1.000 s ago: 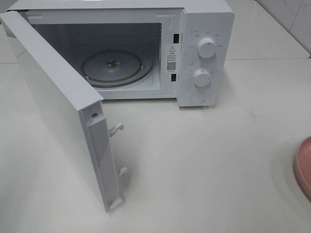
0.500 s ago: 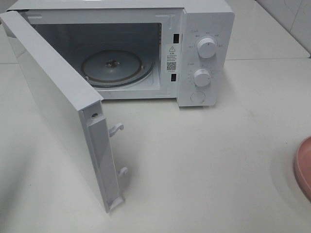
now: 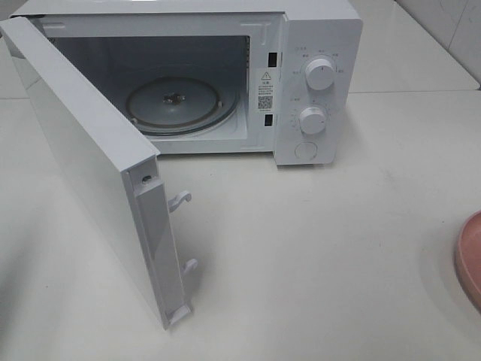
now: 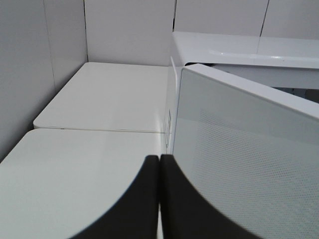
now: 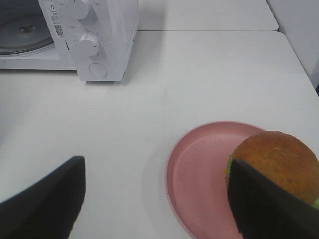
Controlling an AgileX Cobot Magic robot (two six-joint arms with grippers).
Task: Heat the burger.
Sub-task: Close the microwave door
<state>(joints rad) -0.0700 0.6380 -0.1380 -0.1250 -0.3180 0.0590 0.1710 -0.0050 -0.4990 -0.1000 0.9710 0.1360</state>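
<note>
The left tool is fully closed on nothing, beside the open microwave door. At the right, the burger sits on the pink plate, beneath the wide-open, empty right tool.

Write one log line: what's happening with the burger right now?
door: open | burger: on plate | left jaws: shut, empty | right jaws: open above plate

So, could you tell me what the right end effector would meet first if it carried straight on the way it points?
Probably the bare table, then the microwave beyond. The right end effector is open; the burger sits by one finger, though depth is unclear.
</note>
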